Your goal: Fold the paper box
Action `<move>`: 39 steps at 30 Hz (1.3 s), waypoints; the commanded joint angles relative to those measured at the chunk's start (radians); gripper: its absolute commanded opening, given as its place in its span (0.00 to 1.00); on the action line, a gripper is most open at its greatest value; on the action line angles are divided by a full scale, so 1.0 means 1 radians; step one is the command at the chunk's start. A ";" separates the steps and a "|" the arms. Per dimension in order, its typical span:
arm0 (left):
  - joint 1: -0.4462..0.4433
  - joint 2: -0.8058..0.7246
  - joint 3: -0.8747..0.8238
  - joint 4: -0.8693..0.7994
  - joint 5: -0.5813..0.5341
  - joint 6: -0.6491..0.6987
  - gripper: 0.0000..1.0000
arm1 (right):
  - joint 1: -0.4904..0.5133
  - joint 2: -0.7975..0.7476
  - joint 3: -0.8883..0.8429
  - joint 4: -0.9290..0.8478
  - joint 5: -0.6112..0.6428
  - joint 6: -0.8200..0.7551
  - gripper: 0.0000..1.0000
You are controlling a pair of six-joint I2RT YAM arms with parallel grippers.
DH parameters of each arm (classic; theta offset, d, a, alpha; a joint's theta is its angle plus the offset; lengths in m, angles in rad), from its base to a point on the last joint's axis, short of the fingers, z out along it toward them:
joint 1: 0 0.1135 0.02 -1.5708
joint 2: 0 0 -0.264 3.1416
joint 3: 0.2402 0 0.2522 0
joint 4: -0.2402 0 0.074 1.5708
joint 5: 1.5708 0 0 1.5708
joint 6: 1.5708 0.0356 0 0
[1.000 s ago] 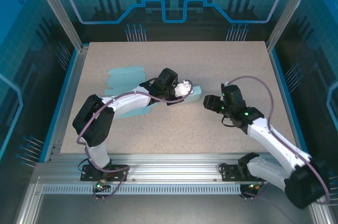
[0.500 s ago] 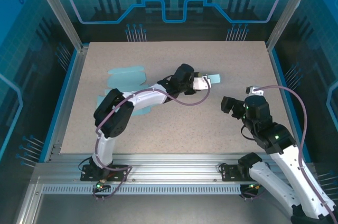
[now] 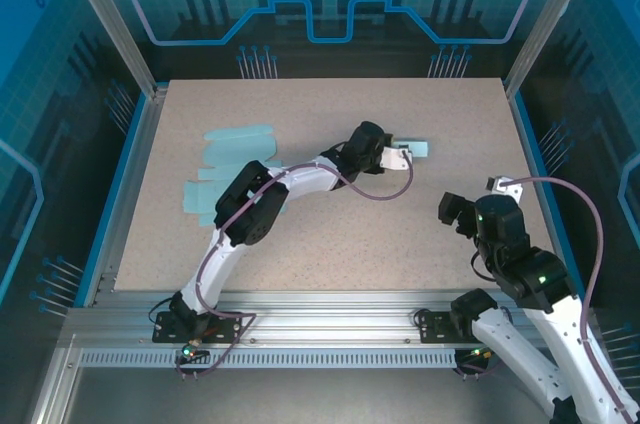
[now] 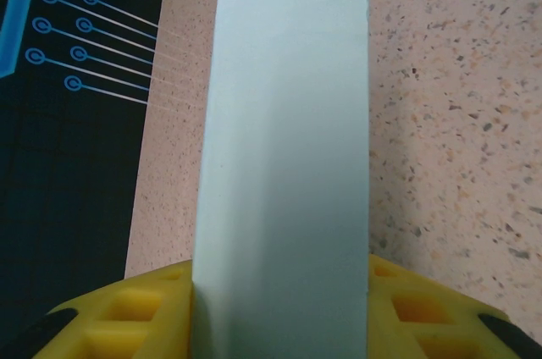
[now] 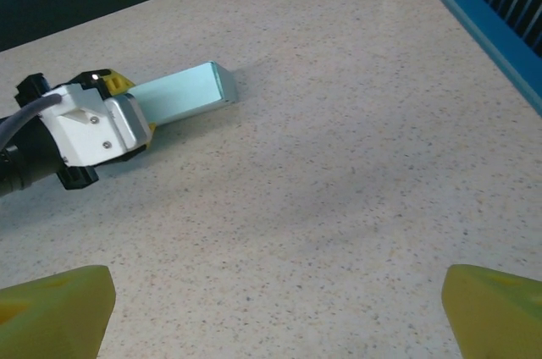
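While the left gripper (image 3: 398, 156), jaws clamped on the folded paper box (image 3: 420, 149), has carried it rightward to the far middle of the table (image 3: 300, 104), the right gripper (image 3: 455, 212), jaws wide and empty, has drawn up and to the right: fold seemingly complete, box going aside, flat blanks (image 3: 225, 159) remaining left.

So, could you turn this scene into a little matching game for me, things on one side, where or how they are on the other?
Things:
1. folded pale blue paper box
2. flat pale blue paper cut-outs
3. right gripper

States:
A. open, holding nothing
B. lying on the left part of the speckled table
C. clamped in the left gripper

Pairs: 1-C, 2-B, 3-A.
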State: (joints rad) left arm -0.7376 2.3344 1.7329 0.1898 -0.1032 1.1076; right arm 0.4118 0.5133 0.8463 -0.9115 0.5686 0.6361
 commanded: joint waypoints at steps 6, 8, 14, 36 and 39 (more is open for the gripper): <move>-0.029 0.036 0.008 0.017 -0.033 0.001 0.81 | -0.007 -0.012 0.000 -0.084 0.089 0.068 1.00; -0.034 0.023 -0.024 0.038 -0.041 -0.006 0.87 | -0.006 -0.015 0.001 -0.091 0.083 0.061 1.00; -0.067 -0.074 -0.166 0.151 -0.065 -0.014 0.99 | -0.008 -0.005 0.027 -0.091 0.060 0.018 1.00; 0.144 -1.022 -0.794 -0.277 -0.557 -1.297 0.99 | -0.008 0.078 -0.008 0.110 -0.084 -0.057 1.00; 0.255 -1.183 -0.941 -0.299 -0.524 -1.455 0.99 | -0.008 0.117 -0.028 0.202 -0.202 -0.076 1.00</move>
State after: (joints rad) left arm -0.5480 1.2625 0.8917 0.0879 -0.6239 -0.0261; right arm 0.4110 0.6018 0.8379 -0.8345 0.4965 0.6003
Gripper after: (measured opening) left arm 0.989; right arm 0.997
